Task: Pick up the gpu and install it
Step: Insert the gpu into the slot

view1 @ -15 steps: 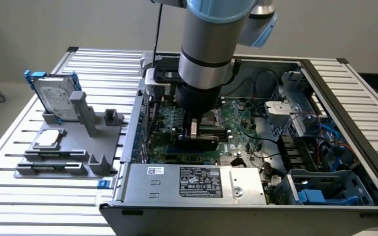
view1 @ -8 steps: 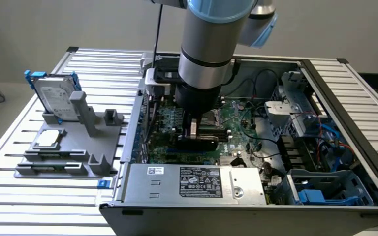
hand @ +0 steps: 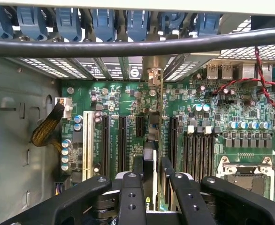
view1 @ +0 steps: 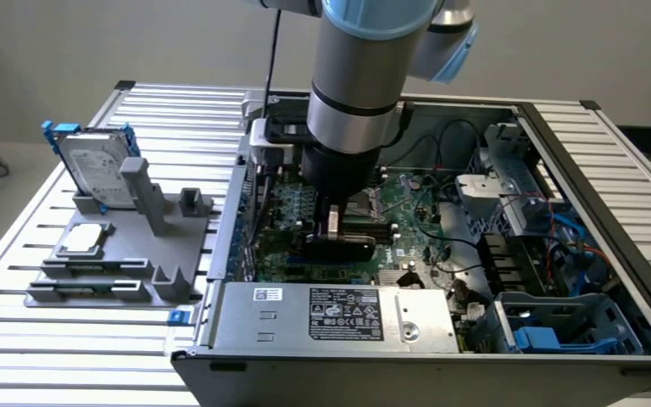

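Flanking the gpu stand black motherboard slots.

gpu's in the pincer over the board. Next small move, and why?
Probably ease the pincer straight down a little. It is shut on the gpu, held edge-on above the motherboard, roughly in line with the black expansion slots. Whether the card's edge has reached a slot cannot be seen.
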`<state>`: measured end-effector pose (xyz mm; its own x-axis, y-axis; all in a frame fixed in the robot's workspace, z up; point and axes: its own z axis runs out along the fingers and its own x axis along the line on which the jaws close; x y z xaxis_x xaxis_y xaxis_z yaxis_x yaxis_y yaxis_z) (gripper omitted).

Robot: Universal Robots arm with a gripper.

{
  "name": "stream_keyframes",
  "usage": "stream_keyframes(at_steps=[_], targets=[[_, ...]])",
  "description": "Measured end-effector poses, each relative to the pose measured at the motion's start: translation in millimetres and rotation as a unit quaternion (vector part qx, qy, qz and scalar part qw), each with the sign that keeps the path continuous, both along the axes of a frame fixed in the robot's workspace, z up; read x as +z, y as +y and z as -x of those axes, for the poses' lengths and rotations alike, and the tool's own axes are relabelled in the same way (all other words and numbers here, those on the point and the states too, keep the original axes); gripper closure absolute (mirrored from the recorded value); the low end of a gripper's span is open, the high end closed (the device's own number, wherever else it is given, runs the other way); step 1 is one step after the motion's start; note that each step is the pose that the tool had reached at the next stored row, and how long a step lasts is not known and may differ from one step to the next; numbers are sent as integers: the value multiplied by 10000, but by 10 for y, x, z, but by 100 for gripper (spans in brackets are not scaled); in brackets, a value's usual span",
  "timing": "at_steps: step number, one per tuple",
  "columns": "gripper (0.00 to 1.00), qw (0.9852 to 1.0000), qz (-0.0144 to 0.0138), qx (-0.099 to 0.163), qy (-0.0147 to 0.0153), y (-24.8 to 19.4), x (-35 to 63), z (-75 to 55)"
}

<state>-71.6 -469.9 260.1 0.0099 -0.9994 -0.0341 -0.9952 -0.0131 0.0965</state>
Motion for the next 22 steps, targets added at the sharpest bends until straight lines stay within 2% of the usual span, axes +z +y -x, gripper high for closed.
stream_keyframes(at_steps=[4,17,19,20,22], targets=[[74,10000,1,1,1,28,0,-1],[74,10000,0,1,1,29,-11,-1],[72,10000,1,2,0,28,-12,-1],[66,10000,1,1,0,29,-12,-1],[66,10000,1,1,0,28,7,-1]])
